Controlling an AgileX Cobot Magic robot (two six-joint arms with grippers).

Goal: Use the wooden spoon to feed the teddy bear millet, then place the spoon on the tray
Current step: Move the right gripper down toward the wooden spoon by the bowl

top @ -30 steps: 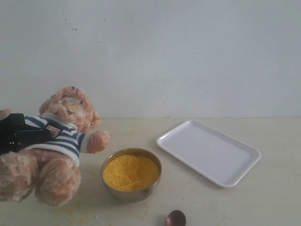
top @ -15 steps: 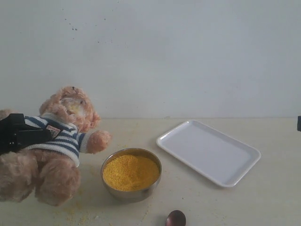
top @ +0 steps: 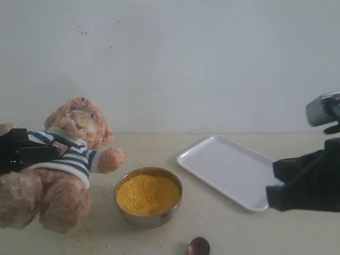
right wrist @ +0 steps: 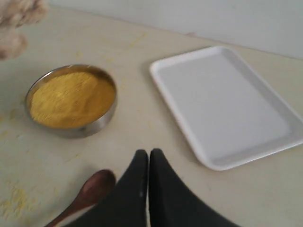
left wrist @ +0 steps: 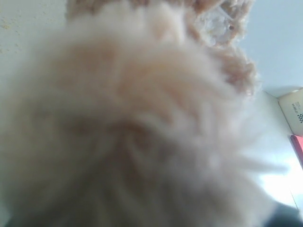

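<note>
Centrally, bowl holding millet, tray beside

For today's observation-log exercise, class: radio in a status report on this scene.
Left gripper clamped on fluffy light-brown teddy bear. Right gripper shut, empty, well above and away from dark reddish-brown wooden spoon. Nothing between them.

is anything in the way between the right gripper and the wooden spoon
Nothing visible. The wooden spoon lies on bare table well below and away from the shut right gripper; the steel bowl sits farther off.
</note>
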